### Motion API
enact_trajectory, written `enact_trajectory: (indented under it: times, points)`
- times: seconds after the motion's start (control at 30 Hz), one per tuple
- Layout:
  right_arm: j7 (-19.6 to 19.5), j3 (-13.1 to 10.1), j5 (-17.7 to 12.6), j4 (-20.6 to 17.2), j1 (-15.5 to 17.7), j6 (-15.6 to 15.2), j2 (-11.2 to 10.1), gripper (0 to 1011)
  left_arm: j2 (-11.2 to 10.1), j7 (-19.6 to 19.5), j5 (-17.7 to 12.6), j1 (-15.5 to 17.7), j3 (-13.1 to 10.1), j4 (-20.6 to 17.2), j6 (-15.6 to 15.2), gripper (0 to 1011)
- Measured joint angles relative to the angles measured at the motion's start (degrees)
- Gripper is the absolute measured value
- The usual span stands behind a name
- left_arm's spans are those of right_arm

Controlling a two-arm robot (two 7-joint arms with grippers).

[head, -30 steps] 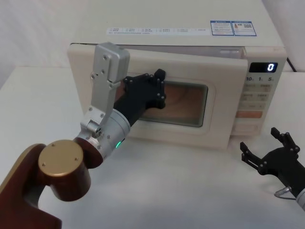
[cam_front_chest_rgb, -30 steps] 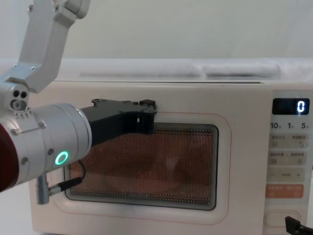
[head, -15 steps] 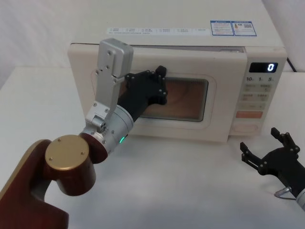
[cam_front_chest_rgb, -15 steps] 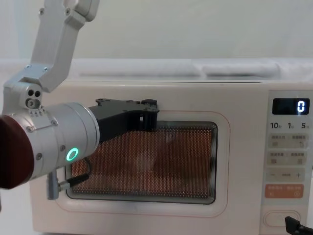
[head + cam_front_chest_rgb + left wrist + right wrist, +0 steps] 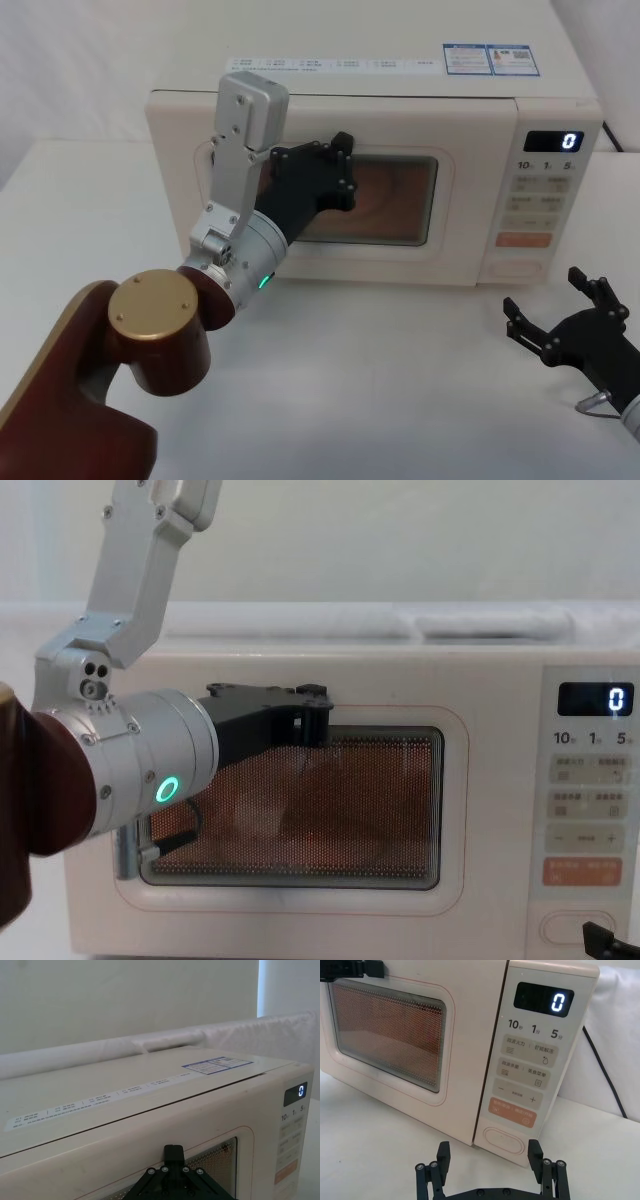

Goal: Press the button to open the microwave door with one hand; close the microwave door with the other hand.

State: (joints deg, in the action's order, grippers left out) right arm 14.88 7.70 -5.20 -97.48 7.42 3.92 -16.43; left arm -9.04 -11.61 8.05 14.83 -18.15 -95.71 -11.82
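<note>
The microwave (image 5: pixel 370 180) stands at the back of the table (image 5: pixel 400 400). Its door (image 5: pixel 300 800) lies almost flush with the front, but it is still slightly ajar. The left gripper (image 5: pixel 325 175) rests against the upper part of the door window; whether its fingers are open cannot be told. The right gripper (image 5: pixel 575 325) waits low near the control panel, fingers spread and holding nothing. The door is likely a stiff, light, hinged panel, best pushed flat near its free edge. The button (image 5: pixel 504 1140) probably needs a short, firm press.
</note>
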Motion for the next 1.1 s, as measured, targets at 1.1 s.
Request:
enact_trajectory:
  times: [1.1]
  points:
    - [0.0, 0.0, 0.0, 0.0, 0.0, 0.0, 0.0, 1001, -1.59, -1.34, 4.4, -5.51, 2.53, -5.54, -0.49, 0]
